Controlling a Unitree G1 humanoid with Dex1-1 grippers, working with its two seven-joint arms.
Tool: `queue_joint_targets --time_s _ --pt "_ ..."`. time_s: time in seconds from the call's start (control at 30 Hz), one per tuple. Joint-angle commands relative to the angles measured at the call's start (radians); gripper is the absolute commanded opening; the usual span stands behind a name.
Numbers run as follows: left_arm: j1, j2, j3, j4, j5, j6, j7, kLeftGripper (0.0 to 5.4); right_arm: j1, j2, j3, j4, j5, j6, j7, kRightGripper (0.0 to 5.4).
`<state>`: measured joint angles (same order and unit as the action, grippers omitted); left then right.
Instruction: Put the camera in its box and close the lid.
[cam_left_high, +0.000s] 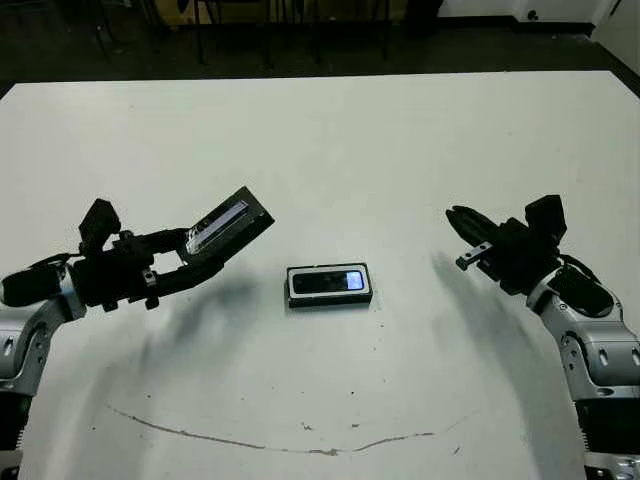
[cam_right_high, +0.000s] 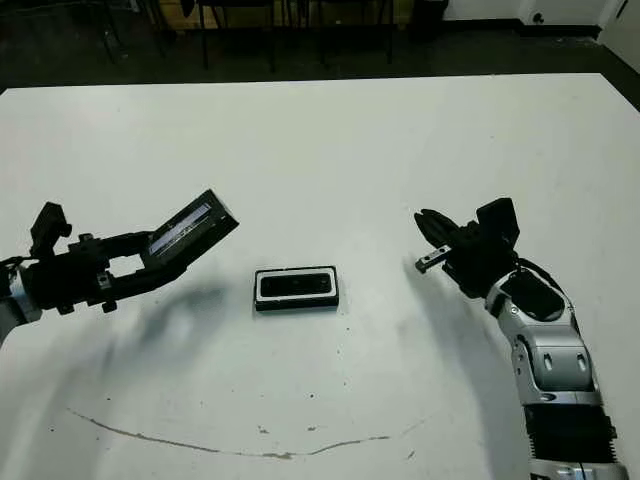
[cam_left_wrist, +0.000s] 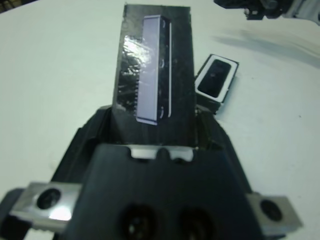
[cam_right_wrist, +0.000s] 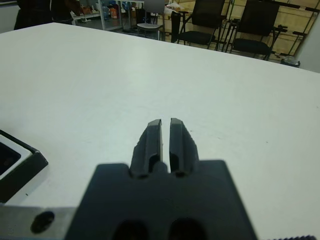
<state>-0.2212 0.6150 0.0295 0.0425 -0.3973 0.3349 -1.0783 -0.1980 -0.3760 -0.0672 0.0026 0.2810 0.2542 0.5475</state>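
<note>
1. White tabletop (cam_left_high: 330, 140) carries the box (cam_left_high: 329, 286), a shallow black tray with a white lining, lying flat near the middle with its long side across the robot's view.
2. Black and flat, the camera (cam_left_high: 328, 281) sits inside the box, its pale bluish window facing up; the white lining shows as a thin border around it.
3. The lid (cam_left_high: 229, 225), a black slab with a long silvery-blue strip on its face, is held in the air to the left of the box and a little farther from the robot, clear of the tabletop and not touching the box.
4. The lid is tilted, its free end raised and pointing toward the box side, its strip face turned up toward the head camera.
5. The left gripper (cam_left_high: 185, 258) is clenched on the lid's lower end; in the left wrist view the lid (cam_left_wrist: 154, 75) rises from between the black fingers (cam_left_wrist: 87, 137), with the box (cam_left_wrist: 216, 79) beyond it.
6. The left arm reaches in low from the left edge, forearm roughly level, wrist aimed toward the box.
7. The right gripper (cam_right_high: 428, 240) hovers above the tabletop to the right of the box, well apart from it, grasping nothing.
8. Its two fingers (cam_right_wrist: 150, 142) stand pressed nearly together, only a thin slit between them.
9. The right arm comes up from the lower right corner, elbow bent, gripper pointing inward toward the box.
10. A thin brownish scuff line (cam_left_high: 270, 440) curves across the tabletop on the robot's side of the box.
</note>
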Motion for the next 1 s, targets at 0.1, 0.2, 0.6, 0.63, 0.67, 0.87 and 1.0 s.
queue_joint_targets --time_s 0.1,0.2,0.6,0.63,0.67,0.87,1.0 --pt "-0.114 0.014 -0.129 -0.004 0.069 0.092 -0.012 2.68 0.006 -0.008 -0.001 -0.047 0.003 0.081 -0.022 0.0" --pt "-0.164 -0.013 -0.19 0.015 0.093 0.14 0.001 2.68 0.014 -0.011 -0.001 -0.074 -0.001 0.101 -0.033 0.0" --pt "-0.245 -0.104 -0.284 0.135 0.141 0.147 -0.002 2.68 0.024 -0.004 -0.007 -0.06 0.011 0.075 -0.017 0.0" --pt "-0.246 -0.106 -0.285 0.139 0.14 0.148 -0.006 2.68 0.023 -0.003 -0.009 -0.05 0.015 0.067 -0.01 0.0" --pt "-0.246 -0.107 -0.287 0.139 0.138 0.155 -0.009 2.68 0.023 -0.005 -0.008 -0.045 0.012 0.063 -0.008 0.0" --pt "-0.26 -0.098 -0.304 0.136 0.128 0.207 -0.051 2.68 0.023 -0.011 -0.003 -0.036 -0.001 0.053 -0.01 0.0" --pt "-0.275 -0.1 -0.307 0.173 0.117 0.229 -0.093 2.68 0.023 -0.013 -0.004 -0.04 -0.001 0.062 -0.012 0.0"
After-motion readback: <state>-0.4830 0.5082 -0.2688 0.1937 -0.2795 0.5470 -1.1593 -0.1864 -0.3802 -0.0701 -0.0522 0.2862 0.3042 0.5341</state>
